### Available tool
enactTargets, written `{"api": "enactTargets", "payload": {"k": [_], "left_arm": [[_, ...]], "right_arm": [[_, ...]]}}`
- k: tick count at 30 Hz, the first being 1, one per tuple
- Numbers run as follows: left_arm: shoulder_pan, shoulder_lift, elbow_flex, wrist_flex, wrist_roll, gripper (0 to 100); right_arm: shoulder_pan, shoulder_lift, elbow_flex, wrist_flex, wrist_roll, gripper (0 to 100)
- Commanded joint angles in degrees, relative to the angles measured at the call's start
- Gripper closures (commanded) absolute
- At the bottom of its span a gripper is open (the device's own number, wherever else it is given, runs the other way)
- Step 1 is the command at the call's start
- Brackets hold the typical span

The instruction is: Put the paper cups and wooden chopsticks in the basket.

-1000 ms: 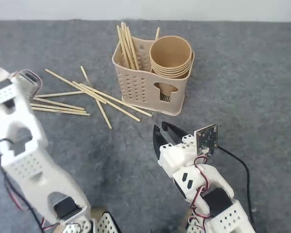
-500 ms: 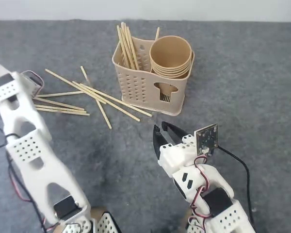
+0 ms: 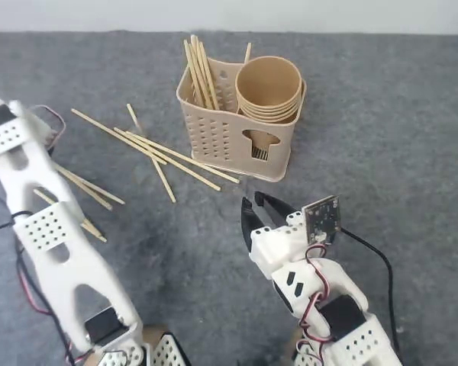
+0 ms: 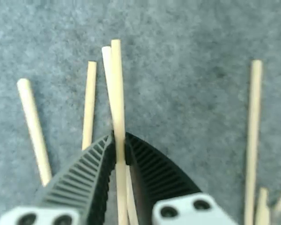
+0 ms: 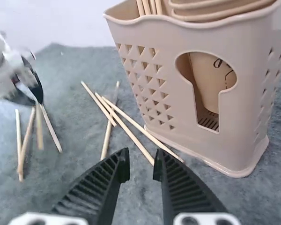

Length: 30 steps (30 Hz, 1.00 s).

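As chopsticks were clenched by the left end effector (right end effector parted, empty), lifting to the basket was judged next.

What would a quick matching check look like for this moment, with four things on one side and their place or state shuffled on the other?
Column A
1. paper cups
2. left gripper
3. right gripper
4. loose chopsticks

Column B
a. open, holding nothing, just in front of the basket
b. stacked inside the basket
c. lying on the grey mat beside the basket
d. shut on the held chopsticks

Pairs: 1-b, 2-d, 3-a, 4-c
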Motion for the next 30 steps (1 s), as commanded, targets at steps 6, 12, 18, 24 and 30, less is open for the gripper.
{"api": "enactTargets", "payload": {"k": [6,12,18,24,30], "left_arm": [[-3.1,-1.0,-24.1,11.0,-2.1,99],[-6.6,-1.4,-29.4,11.0,-4.4,99],[-8.7,-8.4,-29.1,11.1,-8.4,99],[-11.0,-16.2,-28.9,11.2,-11.3,99],[-14.4,-19.3,-28.9,11.2,-14.2,99]], "right_arm": [[-3.6,-0.6,0.5,3.8,3.7,90.1],[-3.8,-0.6,-4.2,9.7,3.7,90.1],[-4.5,1.8,-8.4,13.2,3.9,90.1],[-7.0,23.5,-17.8,12.6,7.3,90.1],[-7.0,52.4,-31.8,8.2,7.3,90.0]]}}
